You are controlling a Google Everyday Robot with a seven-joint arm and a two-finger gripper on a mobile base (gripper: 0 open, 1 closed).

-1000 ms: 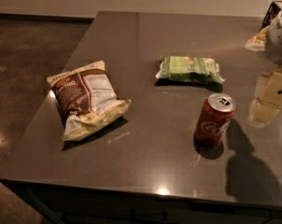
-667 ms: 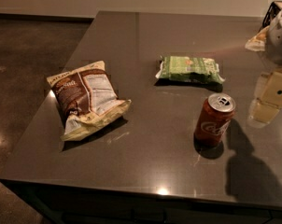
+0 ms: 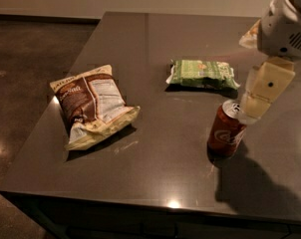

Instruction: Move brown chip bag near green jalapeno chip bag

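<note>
The brown chip bag (image 3: 93, 106) lies on the left part of the dark table (image 3: 155, 158), its white nutrition panel facing up and its pale yellow edge toward the front. The green jalapeno chip bag (image 3: 203, 73) lies flat at the middle back, well to the right of the brown bag. My gripper (image 3: 264, 91) hangs at the right side, above the table, just over and to the right of a red soda can (image 3: 226, 130). It is far from the brown bag and holds nothing that shows.
The red soda can stands upright in front of the green bag, to its right. The pale thing at the far right is part of my gripper (image 3: 285, 24). The table's left and front edges drop to a brown floor (image 3: 26, 59).
My gripper has shifted a little to the left, so it now overlaps the top of the soda can. The bags and the can have not moved.
</note>
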